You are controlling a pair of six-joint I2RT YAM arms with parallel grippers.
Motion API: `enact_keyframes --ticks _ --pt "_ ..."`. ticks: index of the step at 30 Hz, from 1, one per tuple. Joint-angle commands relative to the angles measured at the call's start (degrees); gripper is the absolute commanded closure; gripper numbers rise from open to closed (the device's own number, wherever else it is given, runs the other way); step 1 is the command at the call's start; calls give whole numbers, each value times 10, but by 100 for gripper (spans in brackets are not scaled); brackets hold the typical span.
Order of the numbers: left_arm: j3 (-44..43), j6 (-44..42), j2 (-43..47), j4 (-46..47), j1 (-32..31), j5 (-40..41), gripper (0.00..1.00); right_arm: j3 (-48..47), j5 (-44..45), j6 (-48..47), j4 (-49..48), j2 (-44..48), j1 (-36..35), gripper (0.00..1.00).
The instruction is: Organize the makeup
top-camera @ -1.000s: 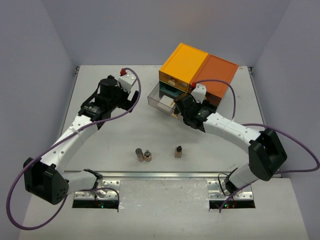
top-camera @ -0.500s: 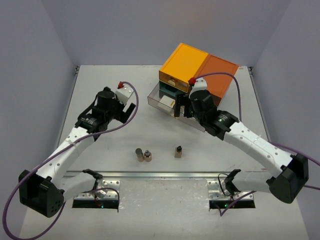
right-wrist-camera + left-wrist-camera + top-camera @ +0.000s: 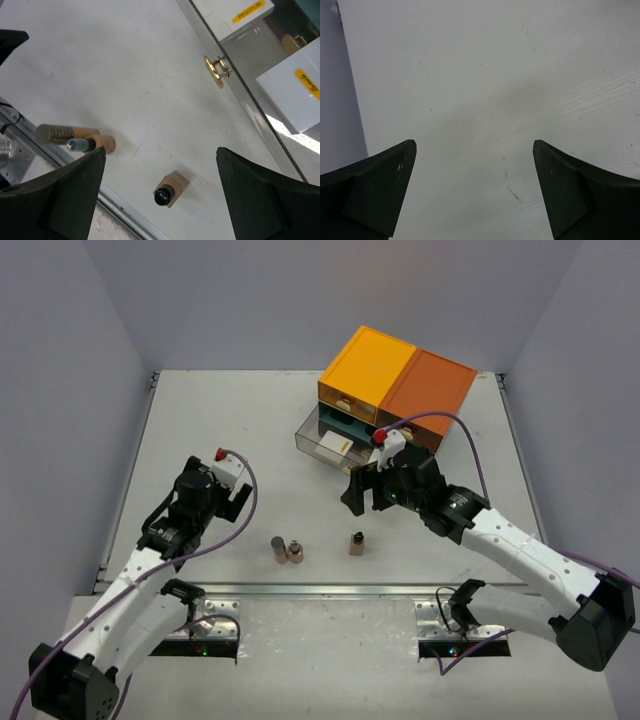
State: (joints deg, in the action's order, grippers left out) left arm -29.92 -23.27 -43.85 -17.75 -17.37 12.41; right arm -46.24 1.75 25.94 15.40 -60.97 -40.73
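Right gripper [image 3: 160, 155] spread wide and empty, black-capped brown bottle [image 3: 171, 188] centred just ahead, untouched.

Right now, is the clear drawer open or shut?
Open. The clear drawer juts forward of the orange-topped chest, with white boxes showing inside.

A drawer chest [image 3: 398, 382] is set at the far right of the white tabletop [image 3: 250, 430], its top split into a yellow-orange half and a darker orange half. A clear drawer [image 3: 312, 438] is seen pulled out at its lower left, towards the tabletop's middle. A gold knob [image 3: 216, 71] is fixed to the drawer's transparent front. The tabletop is enclosed by pale grey walls [image 3: 300, 300], and a metal strip [image 3: 330, 589] is laid along its near edge.
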Motion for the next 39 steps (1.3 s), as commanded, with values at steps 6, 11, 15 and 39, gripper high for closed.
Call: enact_keyframes --ticks 6,11,15,39 --pt "48 12 153 40 71 -102 0 59 -87 10 -71 37 -1 10" --pt "57 13 129 49 89 -114 0 69 -46 42 -93 17 -2 16" --pt "58 15 105 55 91 -114 0 82 7 61 -121 7 -3 20" --pt "69 6 103 37 105 -153 0 37 214 83 -288 -179 0 22"
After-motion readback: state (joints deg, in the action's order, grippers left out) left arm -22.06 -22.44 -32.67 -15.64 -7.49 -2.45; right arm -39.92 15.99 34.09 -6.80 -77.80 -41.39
